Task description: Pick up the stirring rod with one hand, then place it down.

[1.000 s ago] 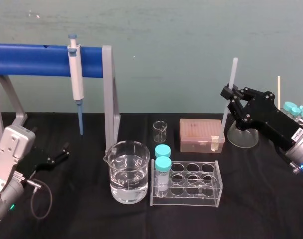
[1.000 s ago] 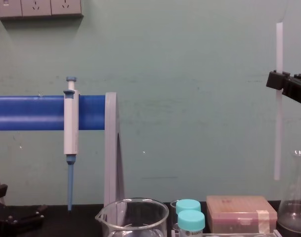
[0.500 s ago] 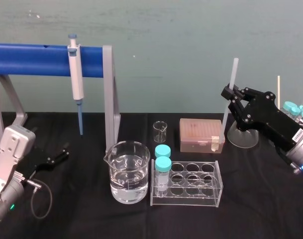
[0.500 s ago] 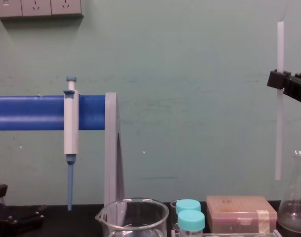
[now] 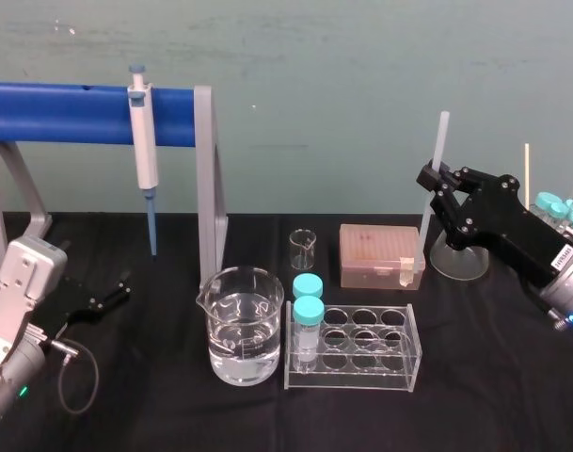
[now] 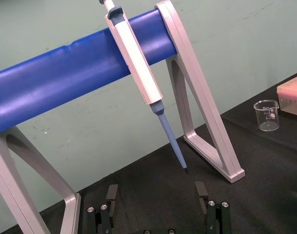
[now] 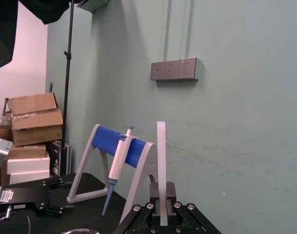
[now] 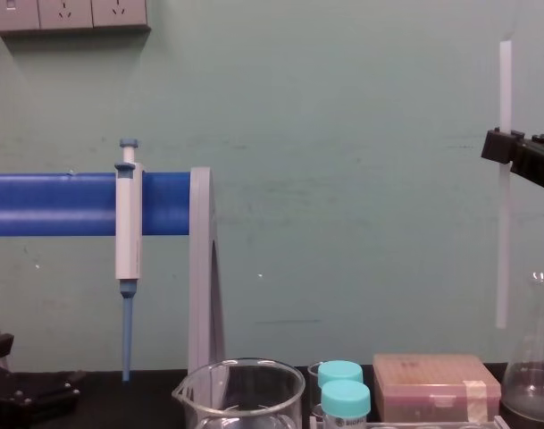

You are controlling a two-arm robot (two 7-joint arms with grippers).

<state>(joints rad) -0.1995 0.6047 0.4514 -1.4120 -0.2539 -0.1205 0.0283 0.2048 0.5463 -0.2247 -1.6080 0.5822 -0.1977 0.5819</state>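
White and translucent, the stirring rod (image 5: 442,137) stands nearly upright at about three o'clock of the counter (image 5: 502,377) in the head view, with the right gripper (image 5: 435,176) clamped on it above its middle. Its lower end hangs clear of the cloth, near a glass flask (image 5: 458,259) at five o'clock from the gripper. The left gripper (image 5: 98,299) sits parked at eight o'clock.

The left wrist view shows the left gripper (image 6: 156,195) with fingers well apart, holding nothing, before the hanging pipette (image 6: 138,63).

From the right wrist, the stirring rod (image 7: 161,151) rises straight at twelve o'clock out of the closed fingers.

From the chest, the stirring rod (image 8: 502,250) hangs vertical in mid-air at three o'clock.

I judge the pick-up done and the rod lifted. Next comes lowering it slowly, guiding its lower end past the flask's rim, and releasing only once it rests.
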